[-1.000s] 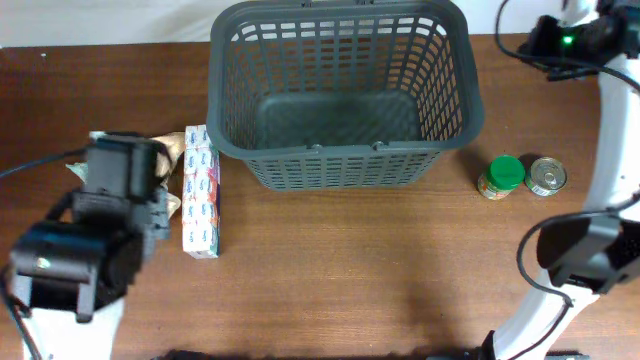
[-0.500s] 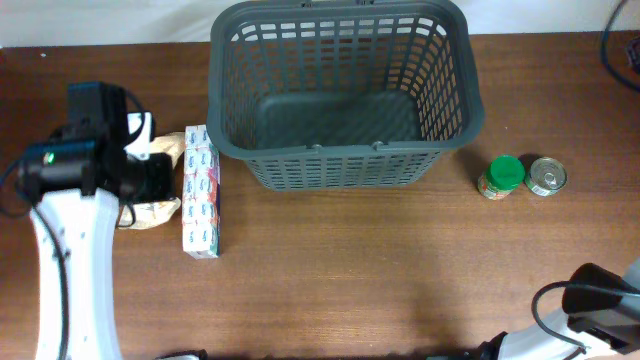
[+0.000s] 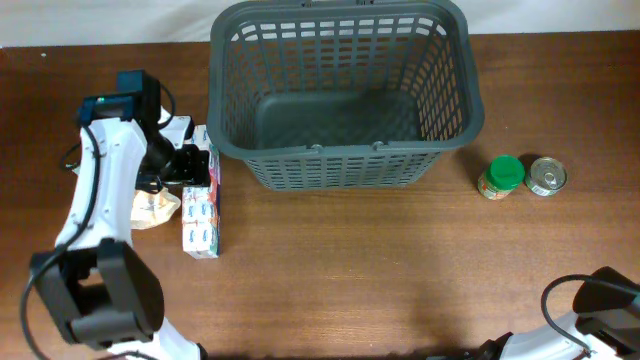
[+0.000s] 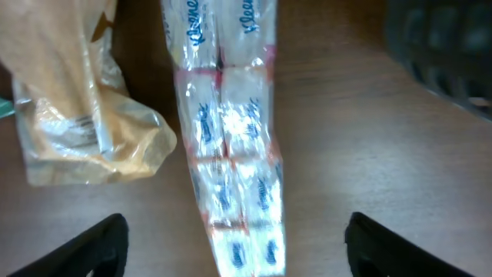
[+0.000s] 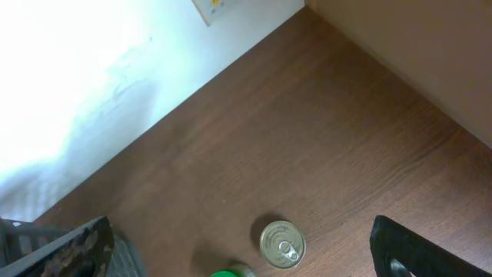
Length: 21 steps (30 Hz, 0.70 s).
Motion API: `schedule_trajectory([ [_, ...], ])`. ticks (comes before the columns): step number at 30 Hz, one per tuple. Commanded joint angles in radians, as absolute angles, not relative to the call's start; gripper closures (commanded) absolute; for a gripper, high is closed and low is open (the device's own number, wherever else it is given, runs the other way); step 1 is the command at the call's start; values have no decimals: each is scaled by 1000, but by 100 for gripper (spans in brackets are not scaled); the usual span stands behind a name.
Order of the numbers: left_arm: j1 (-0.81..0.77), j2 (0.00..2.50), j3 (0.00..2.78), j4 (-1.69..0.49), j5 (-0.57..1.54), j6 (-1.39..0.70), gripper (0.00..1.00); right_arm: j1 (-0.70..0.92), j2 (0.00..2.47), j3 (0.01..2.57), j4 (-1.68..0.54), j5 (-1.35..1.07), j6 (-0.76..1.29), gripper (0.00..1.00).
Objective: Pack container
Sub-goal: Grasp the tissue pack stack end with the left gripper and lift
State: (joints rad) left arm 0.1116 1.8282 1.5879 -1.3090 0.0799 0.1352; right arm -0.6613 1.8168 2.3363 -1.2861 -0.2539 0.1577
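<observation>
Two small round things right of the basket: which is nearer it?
The green-lidded jar: it stands between the basket and the bare metal tin can, which is farther right.

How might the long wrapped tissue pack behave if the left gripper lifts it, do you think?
The tissue pack is a long row of soft packets, so it will probably sag if held mid-length. Its glossy wrap looks slippery, and it is likely light.

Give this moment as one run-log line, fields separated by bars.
left gripper: open over tissues | right gripper: open, empty | basket: empty | jar, can: outside
</observation>
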Motion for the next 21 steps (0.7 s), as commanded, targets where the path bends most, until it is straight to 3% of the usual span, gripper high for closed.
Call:
schedule_trajectory([
  [1,126,1907,1584,-1285,101,197,14,-662,1806,2335,-1287,-247,158,1],
  [13,125,2101,1584,-1196,102,200,13,-662,1806,2335,-1287,-247,158,1],
  [21,125,2158,1584,-1116,102,200,18,-662,1806,2335,-1287,-247,159,1],
])
